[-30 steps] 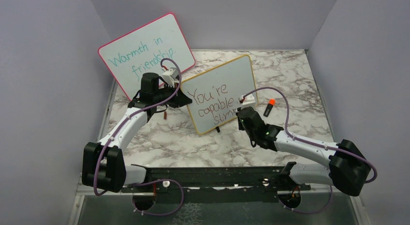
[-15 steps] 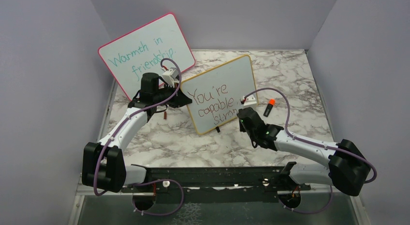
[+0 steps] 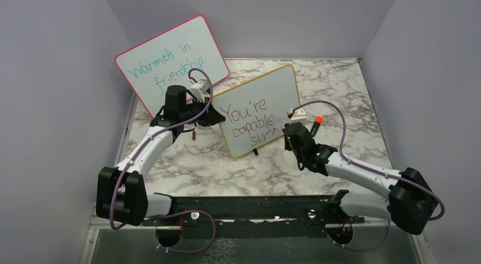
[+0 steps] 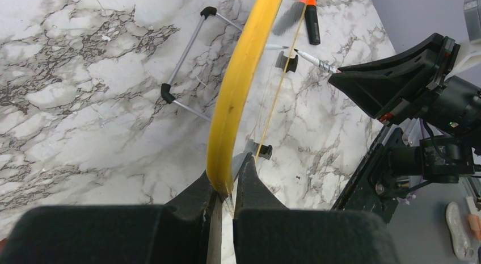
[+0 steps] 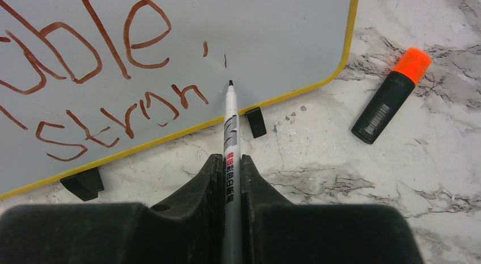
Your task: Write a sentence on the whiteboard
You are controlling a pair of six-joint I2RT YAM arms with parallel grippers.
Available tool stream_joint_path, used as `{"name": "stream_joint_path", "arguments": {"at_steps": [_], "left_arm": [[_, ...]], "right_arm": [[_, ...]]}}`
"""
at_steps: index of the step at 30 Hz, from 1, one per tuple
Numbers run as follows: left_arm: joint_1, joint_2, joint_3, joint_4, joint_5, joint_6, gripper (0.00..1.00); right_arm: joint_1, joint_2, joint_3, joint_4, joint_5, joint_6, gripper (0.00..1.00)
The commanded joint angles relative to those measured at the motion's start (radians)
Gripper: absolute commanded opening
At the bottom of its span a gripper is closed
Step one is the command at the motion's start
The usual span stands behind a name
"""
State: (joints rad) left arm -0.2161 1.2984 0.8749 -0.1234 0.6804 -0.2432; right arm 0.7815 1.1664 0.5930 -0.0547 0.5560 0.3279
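Your right arm has swung to the right along the near edge of the whiteboard, uncovering more of the bottom line; your left arm has not budged. On the marbled table stand two boards: the pink-framed board with teal writing at the far left, and the yellow-framed whiteboard at the middle, propped up on its black feet, just right of and nearer than the pink one.

The left pincer is clamped on the whiteboard's yellow frame at its left edge, steadying it. The right pincer is closed tight on a slim marker, whose tip sits at the board face just right of the last letter written.

The sentence runs to three red-brown lines: "You're", "capable" and, so far, "stron". By the look of it the job is nearly done, with the last word seemingly one letter short.

The count: two arms, two boards, three lines of writing, and two pens, one in your grip and one orange-capped marker lying loose on the table to the right of the whiteboard.
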Motion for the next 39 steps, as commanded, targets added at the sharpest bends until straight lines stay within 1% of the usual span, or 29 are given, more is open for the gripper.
{"name": "stream_joint_path", "arguments": {"at_steps": [1, 10, 17, 24, 33, 39], "left_arm": [[0.029, 0.038, -0.030, -0.137, -0.297, 0.164, 0.00], [0.029, 0.042, -0.027, -0.137, -0.293, 0.166, 0.00], [0.030, 0.041, -0.028, -0.138, -0.292, 0.167, 0.00], [0.029, 0.041, -0.028, -0.137, -0.290, 0.170, 0.00], [0.029, 0.041, -0.027, -0.137, -0.289, 0.168, 0.00], [0.029, 0.039, -0.027, -0.137, -0.294, 0.168, 0.00]], "right_arm": [[-0.012, -0.016, 0.003, 0.045, -0.003, -0.028, 0.01], [-0.020, 0.010, 0.002, 0.101, -0.020, -0.037, 0.01], [-0.024, 0.037, 0.011, 0.113, -0.031, -0.044, 0.01], [-0.025, 0.014, 0.003, 0.142, -0.078, -0.075, 0.01], [-0.025, -0.012, -0.007, 0.133, -0.146, -0.086, 0.01], [-0.025, -0.004, -0.004, 0.091, -0.157, -0.058, 0.01]]}}
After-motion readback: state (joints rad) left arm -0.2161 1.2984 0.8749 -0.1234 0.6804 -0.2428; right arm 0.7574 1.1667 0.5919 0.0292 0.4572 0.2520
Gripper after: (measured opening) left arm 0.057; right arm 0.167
